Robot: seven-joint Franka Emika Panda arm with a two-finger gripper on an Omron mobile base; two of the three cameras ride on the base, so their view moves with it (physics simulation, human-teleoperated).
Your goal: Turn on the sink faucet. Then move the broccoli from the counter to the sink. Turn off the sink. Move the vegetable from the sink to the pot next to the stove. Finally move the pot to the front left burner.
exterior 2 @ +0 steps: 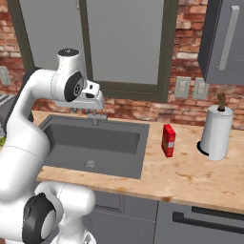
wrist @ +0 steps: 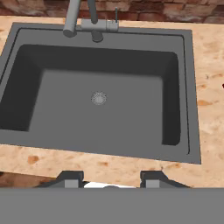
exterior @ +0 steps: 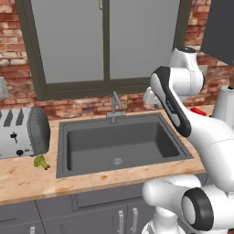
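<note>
One arm, one faucet: the white robot arm's two-finger claw (wrist: 111, 178) hangs above the front rim of the large rectangular dark grey sink (wrist: 190, 87), its two dark finger tips standing apart with nothing between them. Seen from the hand, the slim grey metal faucet (wrist: 93, 22) lies at about 12 o'clock from the claw, across the whole basin on the far rim, its base just left of straight ahead. Its small side lever (wrist: 116, 17) stands upright at the right end of the base, while the spout (wrist: 71, 19) leans toward 11 o'clock over the basin.

No water appears to be running over the round metal drain (wrist: 99, 98), so turning the faucet on looks to be the step in hand; the reach would run straight forward over the sink to that lever.

From the left base view, the tiny green broccoli floret (exterior: 41, 162) sits on the light tan wood-grain counter (exterior: 27, 178) at 9 o'clock from the sink, just in front of the silver toaster (exterior: 23, 132).
</note>
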